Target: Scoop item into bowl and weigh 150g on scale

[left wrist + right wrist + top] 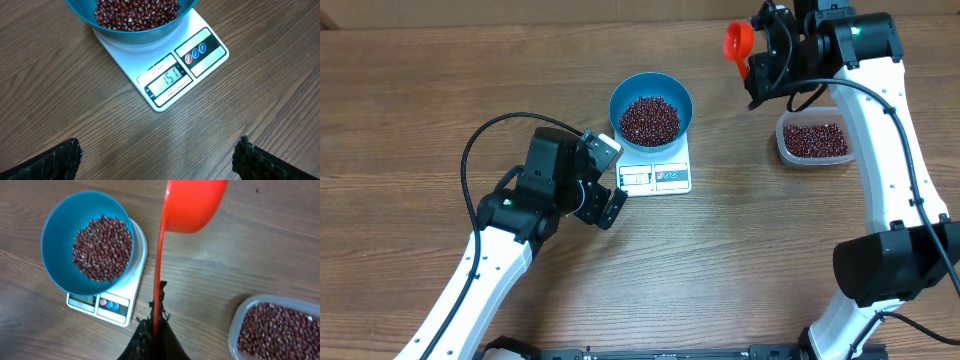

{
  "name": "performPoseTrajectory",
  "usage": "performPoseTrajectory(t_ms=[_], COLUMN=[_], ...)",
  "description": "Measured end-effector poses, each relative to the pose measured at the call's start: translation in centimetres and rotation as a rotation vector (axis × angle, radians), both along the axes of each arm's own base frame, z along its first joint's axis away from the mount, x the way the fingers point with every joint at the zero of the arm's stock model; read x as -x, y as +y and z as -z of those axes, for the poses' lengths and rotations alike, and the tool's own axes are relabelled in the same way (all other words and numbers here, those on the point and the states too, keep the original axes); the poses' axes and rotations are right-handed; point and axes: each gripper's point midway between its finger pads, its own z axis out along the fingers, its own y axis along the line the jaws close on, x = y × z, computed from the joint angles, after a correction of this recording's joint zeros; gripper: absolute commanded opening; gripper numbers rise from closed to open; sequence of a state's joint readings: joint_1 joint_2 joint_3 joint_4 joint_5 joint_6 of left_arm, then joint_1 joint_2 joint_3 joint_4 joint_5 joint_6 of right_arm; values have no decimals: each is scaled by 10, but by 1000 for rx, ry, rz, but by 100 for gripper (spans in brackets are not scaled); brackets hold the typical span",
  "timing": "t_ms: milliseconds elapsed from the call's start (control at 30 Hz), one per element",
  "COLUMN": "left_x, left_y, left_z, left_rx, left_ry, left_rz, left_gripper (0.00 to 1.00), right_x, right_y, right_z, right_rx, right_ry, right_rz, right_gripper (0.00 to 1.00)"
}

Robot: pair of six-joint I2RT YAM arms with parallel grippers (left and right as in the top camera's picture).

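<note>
The blue bowl (618, 105) stands on the white scale (655, 178) and holds a heap of dark red beans (650, 119). In the left wrist view the scale's (130, 57) display reads 151 below the bowl (140, 31). My left gripper (614, 180) (159, 149) hangs open just left of the scale's display edge, with only bare table between its fingers. My right gripper (760, 72) (157, 305) is shut on the handle of a red scoop (738, 41) (192, 205), held in the air to the right of the bowl (57, 235).
A clear plastic tub (813, 141) (277, 330) with more beans sits at the right, under the right arm. The left arm's black cable (480, 140) loops over the table at the left.
</note>
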State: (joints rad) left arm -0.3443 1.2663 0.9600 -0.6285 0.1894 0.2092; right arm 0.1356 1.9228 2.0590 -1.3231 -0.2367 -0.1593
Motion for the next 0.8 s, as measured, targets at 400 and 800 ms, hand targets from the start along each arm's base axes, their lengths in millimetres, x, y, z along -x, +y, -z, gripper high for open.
performPoseTrajectory(t_ms=[400,800], left_x=[0,0], left_y=[0,0], left_z=[0,0], left_rx=[0,0], left_ry=[0,0], left_rz=[0,0], left_gripper=[99,100], right_x=[-6,2], right_y=[8,10], right_z=[-6,-3], right_rx=[-43,-58], right_ry=[-32,6], right_rz=[-18,-27], right_gripper=[4,4])
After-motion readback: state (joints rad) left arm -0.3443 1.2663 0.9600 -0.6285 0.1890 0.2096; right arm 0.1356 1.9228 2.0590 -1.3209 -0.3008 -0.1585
